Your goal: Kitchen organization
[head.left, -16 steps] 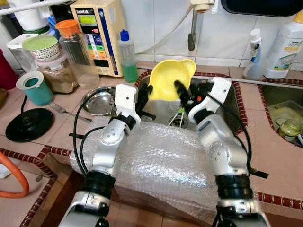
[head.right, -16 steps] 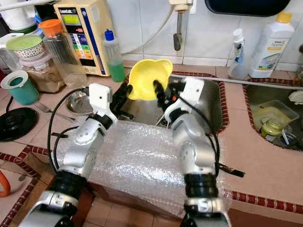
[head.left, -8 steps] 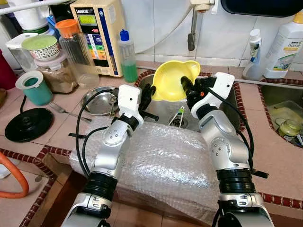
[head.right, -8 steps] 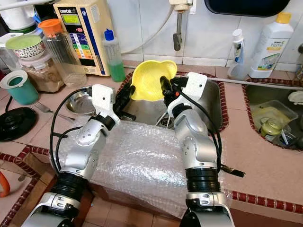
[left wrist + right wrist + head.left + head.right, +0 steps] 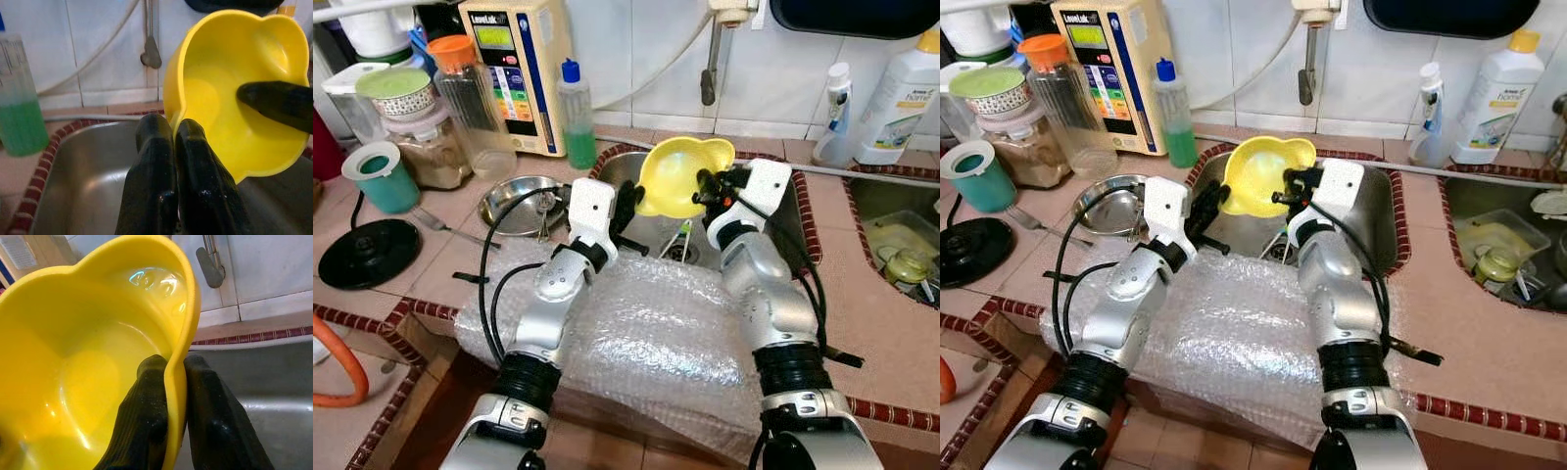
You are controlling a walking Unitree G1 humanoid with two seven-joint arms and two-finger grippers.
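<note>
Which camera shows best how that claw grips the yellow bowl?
The right wrist view: the right claw pinches the yellow bowl rim, one finger each side. The eye views show the bowl tilted over the sink; the left wrist view, its inside.

White wall tiles [image 5: 636,59] rise behind the counter, well beyond the right gripper [image 5: 705,186]. Pinkish counter tiles [image 5: 862,304] edged in dark red mosaic trim [image 5: 891,416] spread to both sides of it, and a steel sink basin [image 5: 1381,211] lies just below. A dark tray-like object [image 5: 852,12] sits above. Light is even and bright, glinting off the steel.
</note>
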